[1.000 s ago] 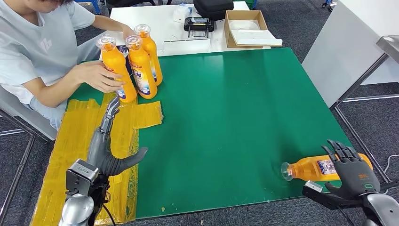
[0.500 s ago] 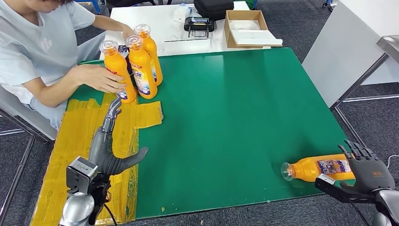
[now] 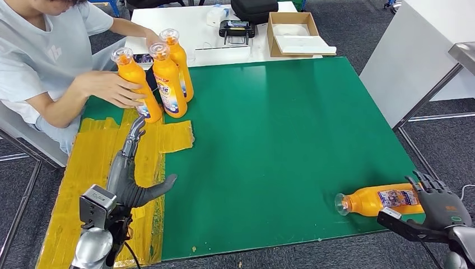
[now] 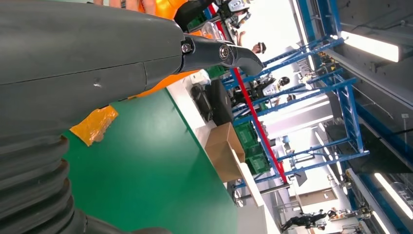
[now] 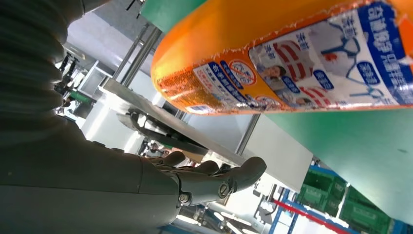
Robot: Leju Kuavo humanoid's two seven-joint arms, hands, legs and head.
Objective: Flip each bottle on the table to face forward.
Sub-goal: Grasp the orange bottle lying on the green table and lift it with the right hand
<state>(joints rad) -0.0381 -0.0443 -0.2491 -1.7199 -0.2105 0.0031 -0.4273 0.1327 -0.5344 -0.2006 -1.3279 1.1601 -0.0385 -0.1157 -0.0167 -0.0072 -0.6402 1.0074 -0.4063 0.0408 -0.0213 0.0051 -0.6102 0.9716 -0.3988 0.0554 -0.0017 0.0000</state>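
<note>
Orange plastic, lying on its side: one bottle (image 3: 381, 200) rests at the near right corner of the green worktop (image 3: 280, 140), cap pointing toward my left robot hand, base just beside my right robot hand (image 3: 439, 210). That right robot hand holds nothing, fingers spread and upright at the base end; from the right wrist view the labelled body sits above the fingers, and I cannot tell whether anything touches it. My left robot hand (image 3: 131, 174) is open and raised above the yellow taped strip (image 3: 95, 168), fingertips just short of three upright bottles (image 3: 159, 75), which a seated person's hand (image 3: 109, 89) is holding at the nearest one. Risk, in my judgement: the lying bottle is round and close to the worktop edge, so a nudge from the right robot hand could roll it off the edge; a one-sided grip may let it slip. A reach by the left robot hand could meet the person's hand or knock over the bottles. Beyond the green surface stands a white table (image 3: 201, 33) with a cardboard box (image 3: 291, 31); dark grey carpet (image 3: 358, 28) surrounds.
</note>
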